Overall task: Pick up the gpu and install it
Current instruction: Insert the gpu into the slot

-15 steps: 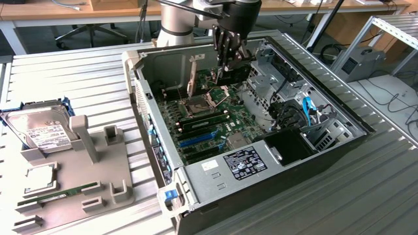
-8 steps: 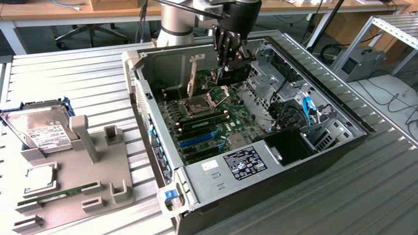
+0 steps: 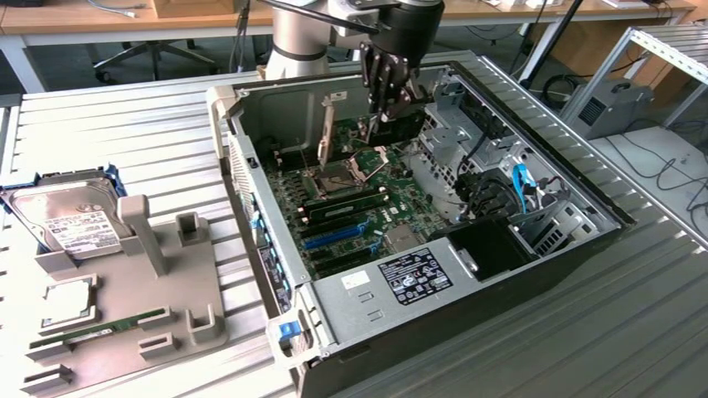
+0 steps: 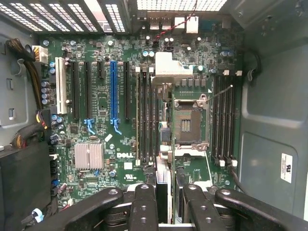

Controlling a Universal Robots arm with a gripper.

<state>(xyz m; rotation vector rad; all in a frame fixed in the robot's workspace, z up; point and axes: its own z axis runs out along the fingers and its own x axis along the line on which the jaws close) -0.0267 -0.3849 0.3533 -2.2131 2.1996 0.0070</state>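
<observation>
Black fingers (image 4: pixel 144 207) of the gripper (image 4: pixel 171 192) are pressed onto a dark slab held edge-on between them, which we take to be the gpu (image 4: pixel 162 192), hanging straight below the hand over the motherboard (image 4: pixel 192 72). Its long axis looks parallel to the blue PCIe slot (image 4: pixel 114 89). That slot lies well off to the card's flat side, past the CPU socket (image 4: pixel 186 122) and RAM slots (image 4: pixel 144 120).

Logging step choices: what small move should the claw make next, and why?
Probably carry the gpu sideways toward the blue slot: the claw grips it above the CPU socket, off the slot's line.
</observation>
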